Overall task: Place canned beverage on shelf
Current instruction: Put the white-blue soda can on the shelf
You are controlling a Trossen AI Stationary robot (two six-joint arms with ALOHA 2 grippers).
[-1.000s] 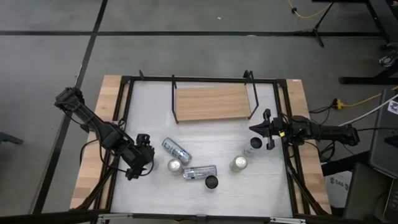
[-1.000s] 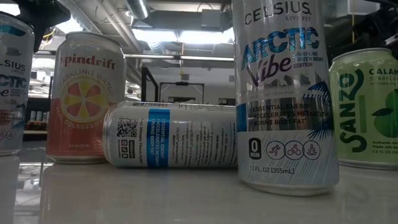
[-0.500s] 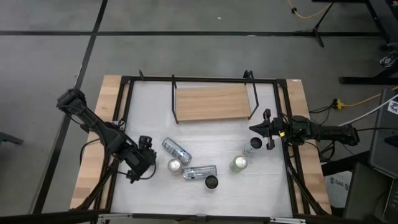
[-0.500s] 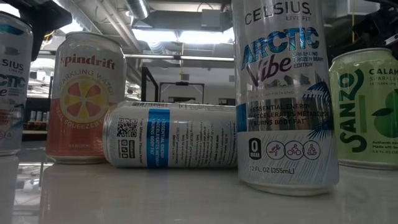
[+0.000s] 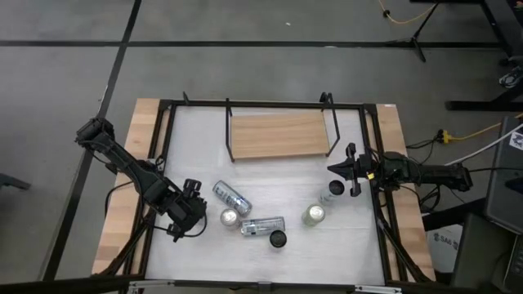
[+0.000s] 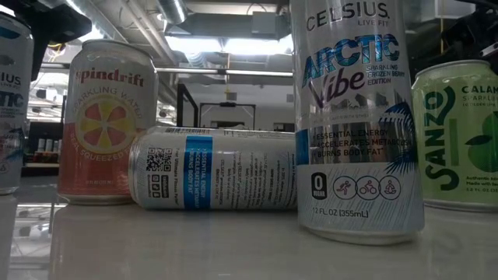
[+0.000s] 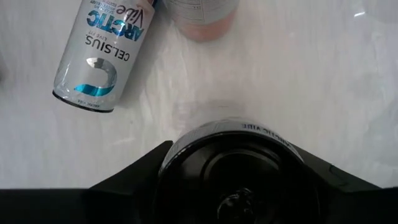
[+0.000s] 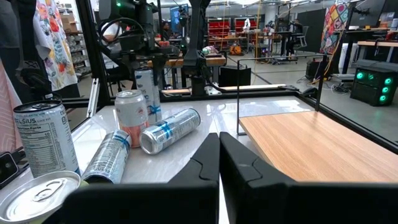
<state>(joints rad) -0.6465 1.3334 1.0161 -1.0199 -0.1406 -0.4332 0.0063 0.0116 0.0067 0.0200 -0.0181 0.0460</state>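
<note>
One upright silver-and-blue Celsius can (image 7: 236, 162) is gripped by the closed left pincer (image 5: 189, 214) at the white surface's (image 5: 196, 155) 8 o'clock.
It should be raised vertically, clear of the toppled cans (image 5: 231, 197), then carried toward 1 o'clock onto the light-wood, wire-ended shelf (image 5: 278, 135); the right pincer (image 5: 351, 171), closed and empty, is parked at 3 o'clock.

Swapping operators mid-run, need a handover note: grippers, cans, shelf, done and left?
Left gripper: shut on an upright can at the table's front left; the can looks not yet lifted.
Right gripper: shut, holding nothing, waiting at the table's right side near the shelf's end.
Shelf: at the back middle, no cans on it.
Other cans: clustered in front of the shelf, some upright, two lying down.
Done: first can gripped.
Left: lift it, stand it on the shelf, release.
</note>
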